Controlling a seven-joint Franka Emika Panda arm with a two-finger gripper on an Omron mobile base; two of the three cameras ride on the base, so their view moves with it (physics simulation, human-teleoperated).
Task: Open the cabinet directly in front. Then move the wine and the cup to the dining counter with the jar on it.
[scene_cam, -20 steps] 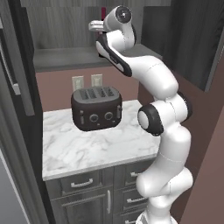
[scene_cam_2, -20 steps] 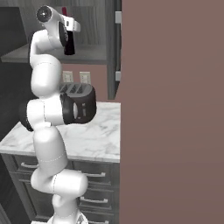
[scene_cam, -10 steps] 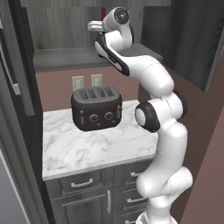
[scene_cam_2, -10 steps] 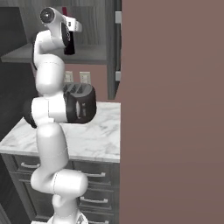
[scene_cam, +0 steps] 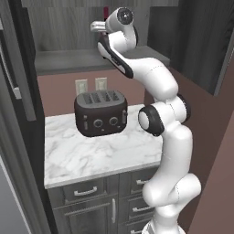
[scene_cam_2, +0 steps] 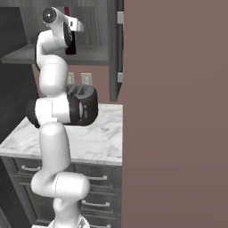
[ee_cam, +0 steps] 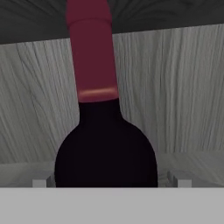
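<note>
Wine (ee_cam: pixel 105 144): standing upright on the shelf inside the cabinet (scene_cam: pixel 68 27), doors already open. In the hand view the bottle occupies the centre of the frame, red foil neck rising to the top edge, dark shoulder spreading low, grey wood-grain back panel behind it. In the left base view only a sliver of red neck shows at the top centre, behind the wrist.

End effector (ee_cam: pixel 109 183): jaws spread wide, one fingertip at the lower left and one at the lower right of the hand view, the bottle's body between them. Contact cannot be confirmed; nothing is gripped.

Change over the last second: the arm has edged slightly further in towards the shelf, jaws unchanged. Judgement: the opening step is done and the approach to the bottle is near its end; closing on the body is the likely next call.

Surroundings: black toaster (scene_cam: pixel 100 113) on the marble worktop (scene_cam: pixel 91 155) below, centre of the left base view, well under the shelf
</note>
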